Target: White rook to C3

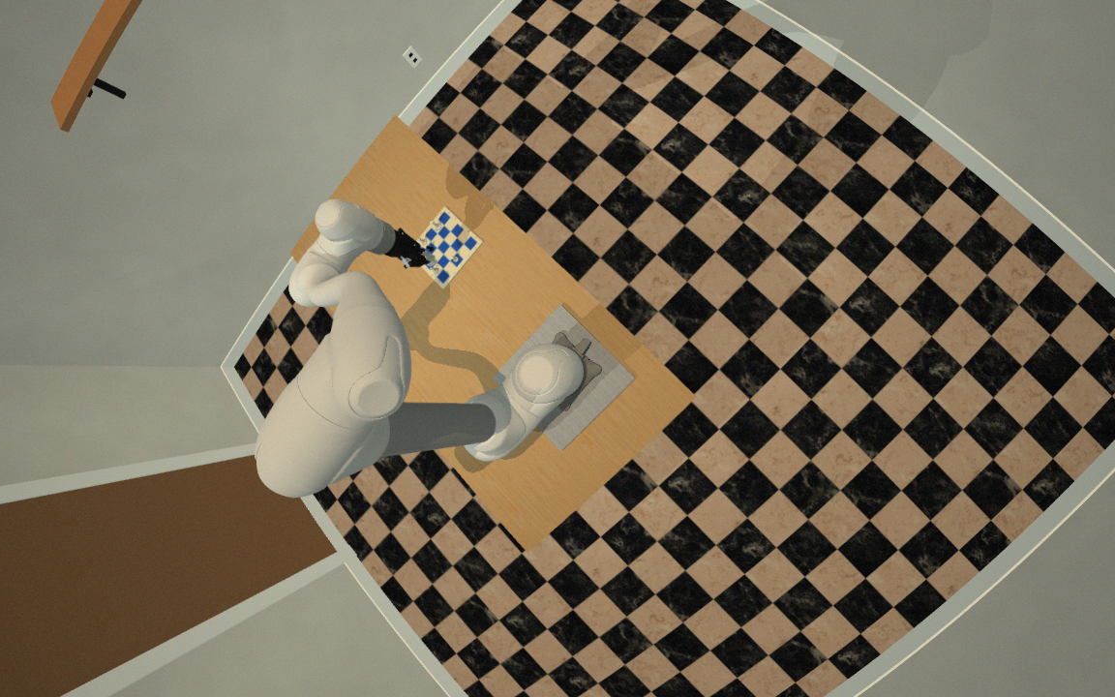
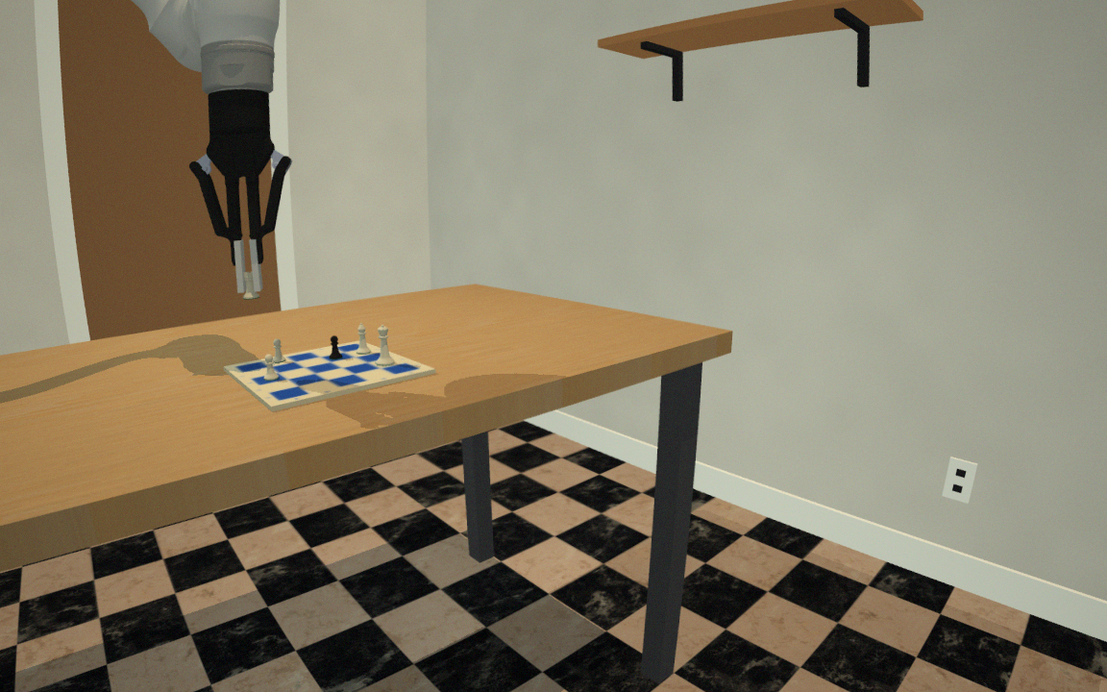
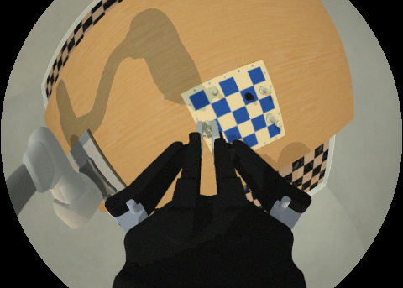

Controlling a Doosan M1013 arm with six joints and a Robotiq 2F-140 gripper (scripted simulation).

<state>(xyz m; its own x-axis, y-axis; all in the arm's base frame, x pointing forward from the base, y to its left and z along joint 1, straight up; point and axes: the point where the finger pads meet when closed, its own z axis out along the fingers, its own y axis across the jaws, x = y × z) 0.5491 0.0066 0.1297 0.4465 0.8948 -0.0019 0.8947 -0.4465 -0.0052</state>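
The small blue-and-cream chessboard [image 2: 330,374] lies on the wooden table [image 2: 284,409]. My gripper [image 2: 248,280] hangs well above the table, over the board's far-left corner, and is shut on the white rook [image 2: 250,292], whose base shows below the fingertips. In the wrist view the rook [image 3: 208,129] sits between the fingertips, with the board [image 3: 238,106] below. Two small white pieces [image 2: 270,367] [image 2: 278,350], a black pawn [image 2: 334,346] and two taller white pieces [image 2: 362,338] [image 2: 383,345] stand upright on the board. From above, the gripper [image 1: 418,251] is over the board's edge [image 1: 450,245].
The arm's base [image 1: 544,381] stands on a grey mat at the other end of the table. A wall shelf [image 2: 755,25] hangs high to the right. A brown door [image 2: 153,172] is behind the gripper.
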